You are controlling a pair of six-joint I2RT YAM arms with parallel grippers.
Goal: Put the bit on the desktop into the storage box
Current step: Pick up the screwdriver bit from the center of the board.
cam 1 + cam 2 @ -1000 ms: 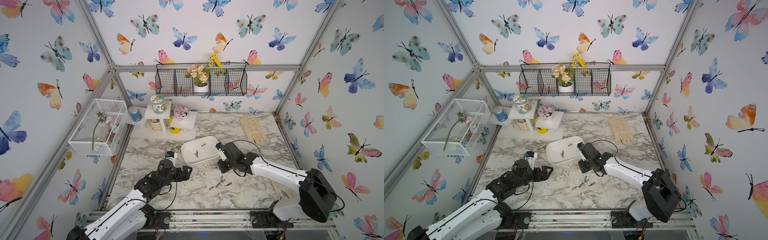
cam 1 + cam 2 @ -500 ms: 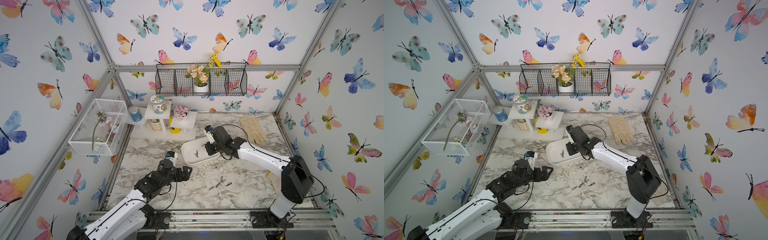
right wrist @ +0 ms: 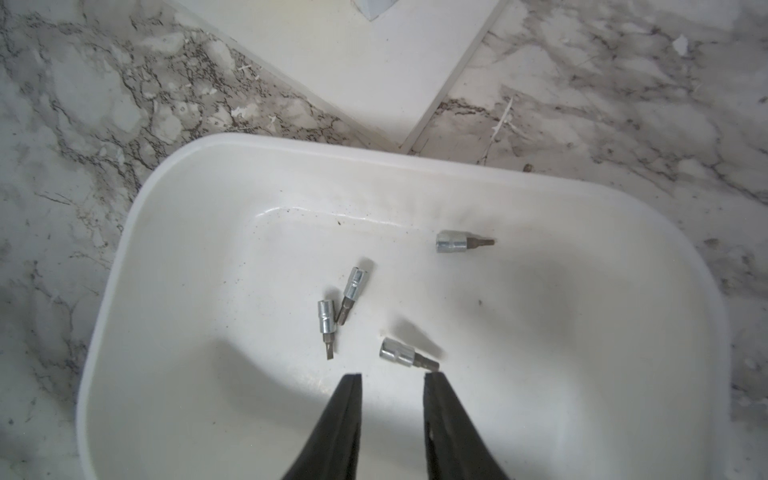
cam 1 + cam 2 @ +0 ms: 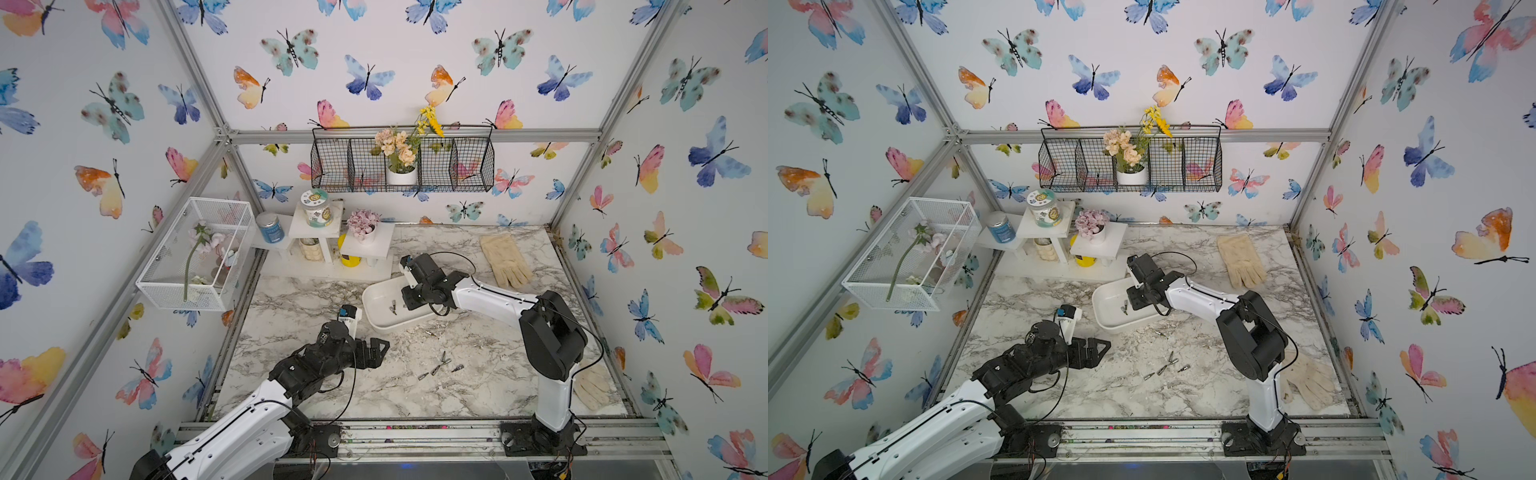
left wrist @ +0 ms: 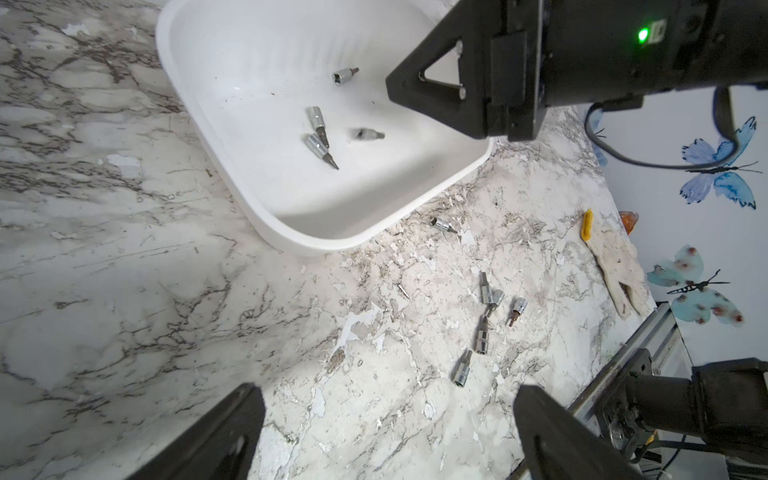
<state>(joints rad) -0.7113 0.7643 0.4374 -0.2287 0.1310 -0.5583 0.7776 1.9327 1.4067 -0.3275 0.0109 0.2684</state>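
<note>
Chrome steel is what counts here: the bits are short socket-ended pieces, each a silvery ribbed barrel narrowing to a dark, stubby driver tip. They are small and round enough that I judge they roll easily.

Nearest the robot's base, the left gripper (image 4: 376, 351) hangs above the desktop (image 4: 415, 395) with its jaws spread wide and nothing between them. Just beyond it a loose cluster of five bits (image 5: 482, 334) lies on the marble, some touching and the others just beside them. A sixth bit (image 5: 442, 225) lies alone, close to the near rim of the storage box (image 5: 311, 244) but outside it.

Farther back, inside the box, three bits rest on the white floor. Two (image 3: 353, 291) touch in a narrow V and one (image 3: 461, 242) lies apart toward the far wall. A fourth bit (image 3: 405, 353) shows just ahead of the right gripper (image 3: 392, 376). Its shadow lies apart from it and it is blurred in the left wrist view, so it may be in mid-fall rather than at rest. That gripper hangs over the box with its jaws a little parted and empty.

By my count the job is under halfway: four bits in the box, six to fetch
</note>
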